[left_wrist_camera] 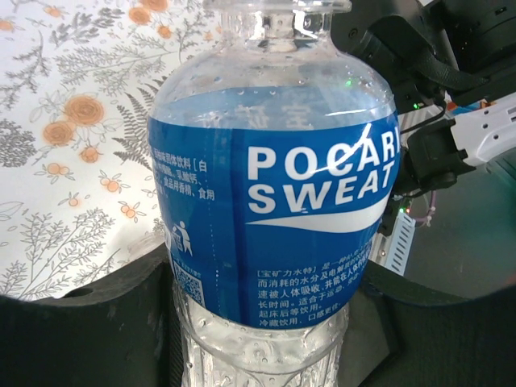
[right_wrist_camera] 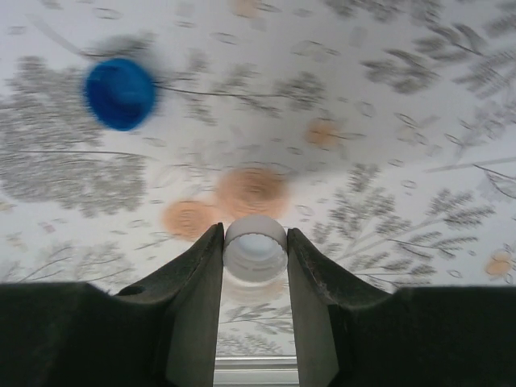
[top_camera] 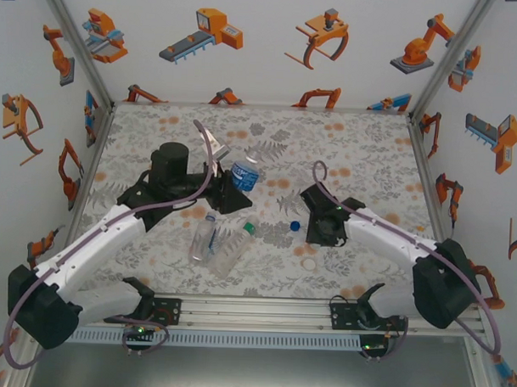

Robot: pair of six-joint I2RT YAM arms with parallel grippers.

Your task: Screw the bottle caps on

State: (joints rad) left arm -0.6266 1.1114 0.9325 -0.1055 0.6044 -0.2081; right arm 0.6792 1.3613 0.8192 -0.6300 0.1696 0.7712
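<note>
Overhead, a labelled bottle is clamped by the left claw; two more bottles lie beside that claw. At the left wrist, its neck is seen uncapped, contents unclear. At the right wrist, a white cap is pinched by the right claw; brought down tilted, it could be cross-threaded.

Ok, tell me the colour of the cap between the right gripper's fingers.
The cap is white; the right wrist view shows it best.

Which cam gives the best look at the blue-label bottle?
Left wrist: the blue-label bottle is close up, with its label text legible. Top external shows it small and upright mid-table, held by the left gripper, label band just a blue patch.
</note>
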